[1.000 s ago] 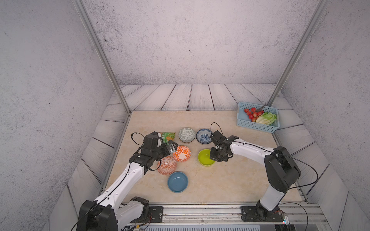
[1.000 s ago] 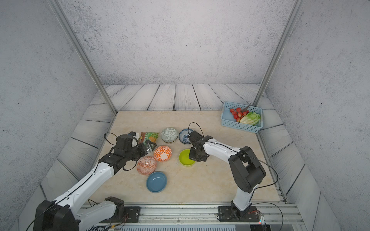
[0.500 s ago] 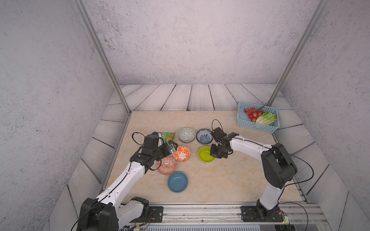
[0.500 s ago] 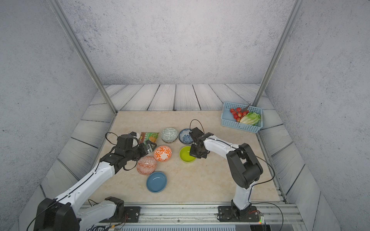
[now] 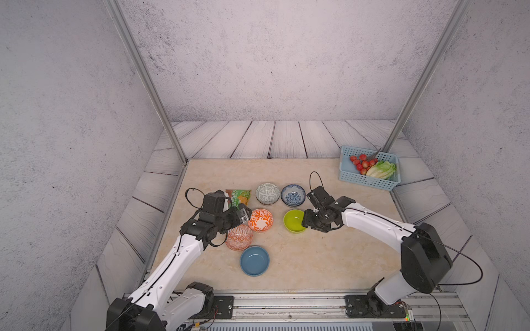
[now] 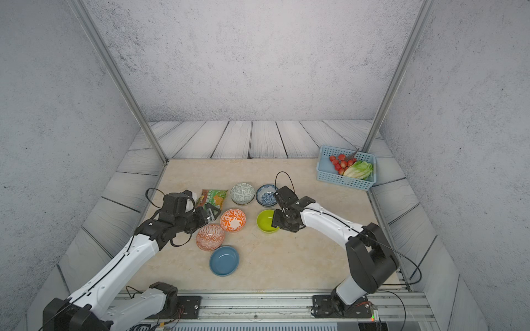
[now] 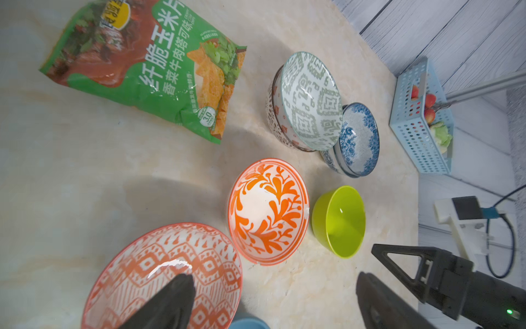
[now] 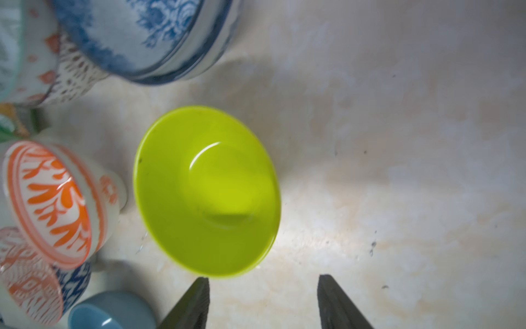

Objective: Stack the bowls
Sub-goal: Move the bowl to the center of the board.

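The plain lime bowl sits upright on the table. My right gripper is open just beside its rim, with nothing between the fingers. My left gripper is open too, one finger hanging over the orange diamond-patterned bowl. An orange leaf-patterned bowl stands between that bowl and the lime one. A plain blue bowl lies nearest the front. At the back, a grey-green patterned bowl rests in a dark-lined white bowl, and a blue-floral bowl sits nested in another.
A green snack packet lies behind my left wrist. A light blue basket with tomatoes and lettuce stands at the back right corner. Metal frame posts rise at both back corners of the beige table top.
My right gripper has opened and let go of the lime bowl, which slid slightly toward the back before that. The left arm has hardly moved.
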Controlling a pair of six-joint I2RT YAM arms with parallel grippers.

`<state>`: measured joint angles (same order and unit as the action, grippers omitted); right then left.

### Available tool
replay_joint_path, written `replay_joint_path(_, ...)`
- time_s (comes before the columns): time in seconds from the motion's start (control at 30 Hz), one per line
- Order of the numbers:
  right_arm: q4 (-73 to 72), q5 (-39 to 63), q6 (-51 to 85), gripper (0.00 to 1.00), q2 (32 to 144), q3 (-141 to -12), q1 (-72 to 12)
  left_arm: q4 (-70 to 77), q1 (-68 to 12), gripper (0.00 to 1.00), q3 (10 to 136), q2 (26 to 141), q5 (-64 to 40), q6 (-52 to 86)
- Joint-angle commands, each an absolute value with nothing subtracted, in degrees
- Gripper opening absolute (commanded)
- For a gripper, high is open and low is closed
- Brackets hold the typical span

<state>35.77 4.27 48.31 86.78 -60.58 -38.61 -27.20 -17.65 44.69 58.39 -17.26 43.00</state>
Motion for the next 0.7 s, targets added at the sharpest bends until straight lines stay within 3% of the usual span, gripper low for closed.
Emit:
replay_joint_path(0.0, 33.73, 2.80, 51.07, 0.62, 82.85, -56.82, -42.71, -41.28, -18.80, 0.89, 45.53, 56.16, -15.73, 42.12)
replay_joint_path(0.3, 33.22, -1.18, 51.29, 0.60, 78.24, -55.46, -46.75, -53.98, -31.67, 0.78, 38.12, 46.02, -5.54, 55.39)
replay_joint_path(0.47, 32.05, -1.32, 50.57, 0.59, 76.83, -53.50, -46.76, -52.34, -34.69, 0.70, 32.25, 43.17, -6.40, 59.64)
replay_joint_path(0.67, 31.81, -1.27, 49.79, 0.56, 76.80, -53.44, -46.76, -48.65, -37.73, 0.67, 29.90, 45.07, -7.36, 62.46)
